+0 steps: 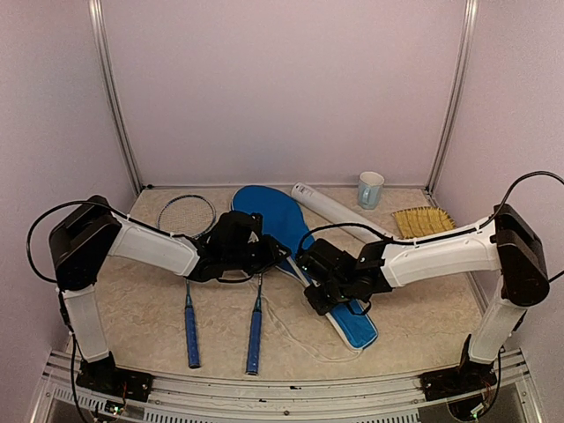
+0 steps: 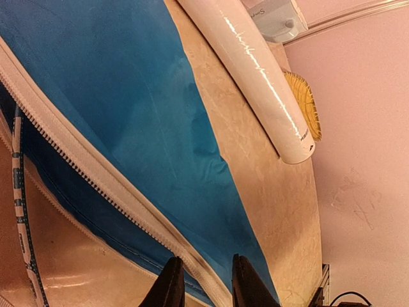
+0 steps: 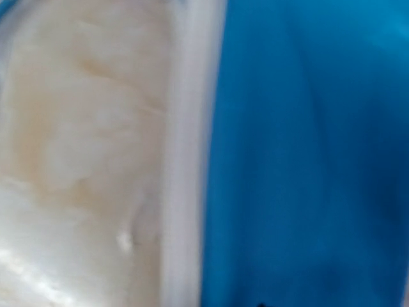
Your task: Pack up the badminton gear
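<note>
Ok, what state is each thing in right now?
Cover: flat, zip looks open.
Left racket: flat, outside cover.
Right racket: flat, head hidden.
Tube: on its side.
Mug: upright.
Brush: flat.
Left pincer: at cover's zip edge, grip unclear.
Right pincer: over cover, grip unclear.

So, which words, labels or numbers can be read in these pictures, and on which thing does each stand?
None can be read in full.
mug: small dark print, cut off and too small to read.
tube: tiny dark mark near its end, illegible.
racket frame: pale marks, illegible.
cover: no lettering shows.
</note>
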Motion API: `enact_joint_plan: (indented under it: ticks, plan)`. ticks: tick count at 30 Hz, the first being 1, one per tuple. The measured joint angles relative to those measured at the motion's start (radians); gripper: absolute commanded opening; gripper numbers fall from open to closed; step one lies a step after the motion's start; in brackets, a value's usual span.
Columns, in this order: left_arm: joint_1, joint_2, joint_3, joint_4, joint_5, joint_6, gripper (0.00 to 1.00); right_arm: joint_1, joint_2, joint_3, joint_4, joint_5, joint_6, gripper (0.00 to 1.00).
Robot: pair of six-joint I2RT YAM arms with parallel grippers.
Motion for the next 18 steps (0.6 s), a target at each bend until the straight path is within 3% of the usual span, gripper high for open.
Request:
enact_joint_plan:
  ticks: [8,14,16,18]
  plan:
    - [0.003,-0.007,0.0,0.0,-0.008,0.003,0.23,0.0,-0.006,-0.001,-0.026,0.002,0.006,0.0]
    - [0.013,-0.018,-0.001,-0.008,-0.014,0.022,0.24,-0.012,-0.057,-0.003,-0.019,-0.058,0.011,0.0]
    - [0.013,-0.035,-0.013,-0.02,-0.027,0.033,0.24,-0.02,-0.067,-0.006,-0.007,-0.082,0.01,0.27]
    - [0.014,-0.056,-0.026,-0.032,-0.037,0.045,0.24,-0.034,-0.068,-0.01,0.0,-0.099,0.007,0.43]
